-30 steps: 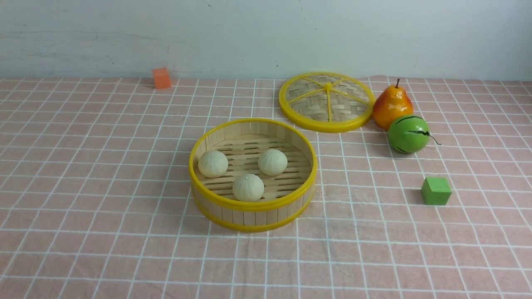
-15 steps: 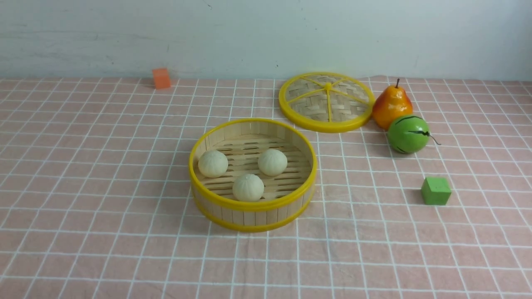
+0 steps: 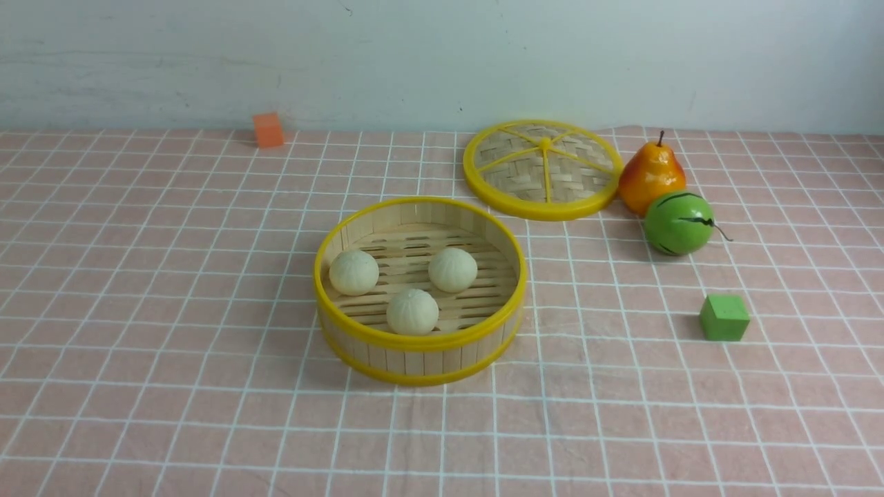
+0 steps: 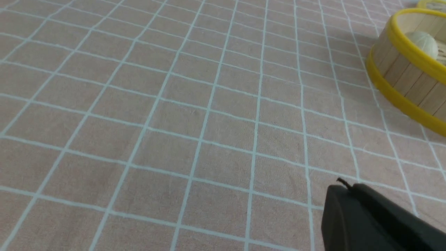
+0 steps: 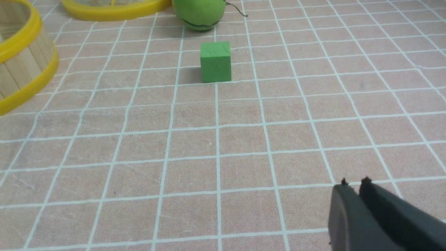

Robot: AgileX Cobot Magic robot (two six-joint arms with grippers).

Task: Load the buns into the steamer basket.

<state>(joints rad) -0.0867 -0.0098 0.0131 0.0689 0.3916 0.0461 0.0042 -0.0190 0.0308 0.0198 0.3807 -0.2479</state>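
Surface: pink cloth with a white grid (image 3: pixel 173 290) covers the table, and a pale wall stands behind it.
Steamer basket: the steamer basket (image 3: pixel 420 341) stands upright near the middle of the cloth, open on top.
Buns: all three buns (image 3: pixel 412 311) lie on the slatted floor inside the basket, apart from each other and below the rim; one of them shows over the rim in the left wrist view (image 4: pixel 423 43).
Lid: the woven lid (image 3: pixel 542 169) lies flat behind the basket, to the right, not touching it.
Other things: a pear (image 3: pixel 650 176) and a green striped ball (image 3: pixel 678 222) are just beside the lid; a green cube (image 3: pixel 724 317) and an orange cube (image 3: pixel 268 129) stand well apart from the basket.
Left gripper: the left gripper (image 4: pixel 343 186) hangs low over bare cloth, jaws pressed together, holding nothing.
Right gripper: the right gripper (image 5: pixel 353 183) is also over bare cloth, on the near side of the green cube; its jaws show only a thin gap, with nothing between them.
Front view: no arm is seen there, so both are drawn back to the robot's side.
Step in hand: in my judgement the placing is done, because no bun is left on the cloth.
Next move: it seems nothing more must be picked; the arms need only rest away from the basket, so that they do not knock it.
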